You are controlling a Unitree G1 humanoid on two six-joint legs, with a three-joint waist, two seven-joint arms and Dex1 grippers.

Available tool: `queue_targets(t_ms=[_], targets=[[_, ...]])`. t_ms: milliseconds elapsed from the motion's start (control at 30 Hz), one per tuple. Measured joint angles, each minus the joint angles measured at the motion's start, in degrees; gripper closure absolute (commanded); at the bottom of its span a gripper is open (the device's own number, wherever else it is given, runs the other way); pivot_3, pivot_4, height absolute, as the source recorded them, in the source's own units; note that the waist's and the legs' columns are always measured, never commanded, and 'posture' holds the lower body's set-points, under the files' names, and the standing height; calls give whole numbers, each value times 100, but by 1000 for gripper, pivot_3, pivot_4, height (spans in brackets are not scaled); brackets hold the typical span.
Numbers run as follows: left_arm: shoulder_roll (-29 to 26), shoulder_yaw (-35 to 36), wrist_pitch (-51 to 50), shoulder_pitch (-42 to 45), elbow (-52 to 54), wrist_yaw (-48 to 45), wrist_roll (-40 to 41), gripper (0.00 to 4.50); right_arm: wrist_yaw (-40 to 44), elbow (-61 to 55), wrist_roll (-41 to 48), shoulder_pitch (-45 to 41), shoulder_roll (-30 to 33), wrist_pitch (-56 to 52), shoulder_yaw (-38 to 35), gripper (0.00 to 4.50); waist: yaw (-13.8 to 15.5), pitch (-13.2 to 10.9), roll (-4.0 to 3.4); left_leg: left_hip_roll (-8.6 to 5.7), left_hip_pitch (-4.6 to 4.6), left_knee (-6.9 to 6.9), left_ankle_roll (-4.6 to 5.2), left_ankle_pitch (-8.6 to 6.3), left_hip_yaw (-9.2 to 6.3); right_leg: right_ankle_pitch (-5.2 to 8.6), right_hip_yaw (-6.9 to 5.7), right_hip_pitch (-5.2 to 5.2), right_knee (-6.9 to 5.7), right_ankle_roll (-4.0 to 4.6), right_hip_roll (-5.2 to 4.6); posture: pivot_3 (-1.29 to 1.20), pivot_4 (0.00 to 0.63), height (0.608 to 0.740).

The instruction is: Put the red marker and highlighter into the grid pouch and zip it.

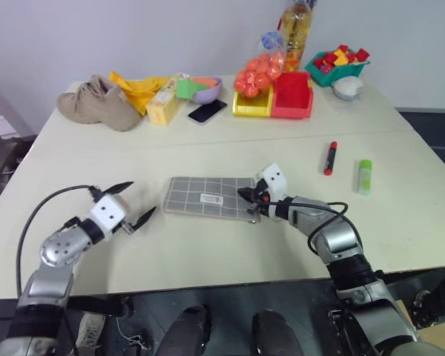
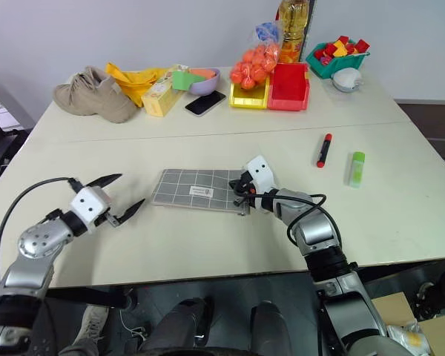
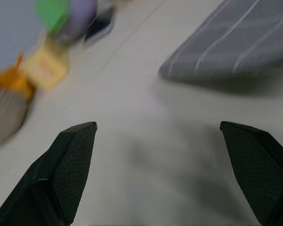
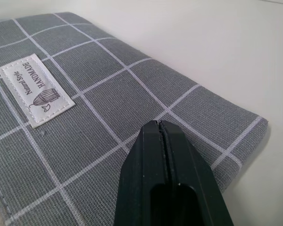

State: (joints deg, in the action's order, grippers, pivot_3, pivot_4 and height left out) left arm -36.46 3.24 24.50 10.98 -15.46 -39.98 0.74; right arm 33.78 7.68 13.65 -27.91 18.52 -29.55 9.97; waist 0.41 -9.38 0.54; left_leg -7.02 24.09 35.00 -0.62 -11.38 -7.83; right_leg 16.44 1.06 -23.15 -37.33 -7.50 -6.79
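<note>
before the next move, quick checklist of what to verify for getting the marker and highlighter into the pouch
1. Grid pouch flat on the table, within reach: ok.
2. Right end effector shut over the pouch's corner: ok; whether it pinches a zipper pull: cannot tell.
3. Pouch unzipped: cannot tell.
4. Left end effector open, beside the pouch, not touching: ok.
5. Red marker and highlighter inside the pouch: not ok, both lie on the table.

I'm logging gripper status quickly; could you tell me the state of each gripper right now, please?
Left gripper: open, holding nothing.
Right gripper: shut over the grid pouch; a grip cannot be told.
</note>
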Motion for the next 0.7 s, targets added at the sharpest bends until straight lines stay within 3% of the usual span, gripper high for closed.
queue_targets(t_ms=[233, 333, 567, 700], targets=[[-59, -744, 2169, 1481, -2063, -378, -573, 0, -37, -29, -50, 40, -57, 19, -26, 4466, -35, 0, 1, -1, 1, 0, 0, 1, 0, -1, -1, -2, -2, -2, 1, 0, 150, 740], [-61, -973, 2920, 1949, -2777, -468, -724, 903, -92, -71, -89, 66, -111, 17, -34, 4500, -57, 0, 1, -1, 1, -1, 0, 1, -1, -1, -2, -2, -4, -4, 1, 0, 150, 740], [-4, -1438, 4102, 2593, -3908, -564, -1029, 4417, -179, -169, -121, 129, -170, 7, -33, 4500, -124, 0, 1, -3, 4, 0, 2, 2, -2, -1, -2, -2, -14, -7, 1, 0, 150, 740], [50, -1508, 4257, 2620, -4151, -627, -955, 4470, -208, -210, -141, 159, -171, -2, -44, 4500, -122, 0, 1, -3, 4, 2, 2, 2, -3, -1, -3, -4, -15, -8, 2, 0, 150, 740]])
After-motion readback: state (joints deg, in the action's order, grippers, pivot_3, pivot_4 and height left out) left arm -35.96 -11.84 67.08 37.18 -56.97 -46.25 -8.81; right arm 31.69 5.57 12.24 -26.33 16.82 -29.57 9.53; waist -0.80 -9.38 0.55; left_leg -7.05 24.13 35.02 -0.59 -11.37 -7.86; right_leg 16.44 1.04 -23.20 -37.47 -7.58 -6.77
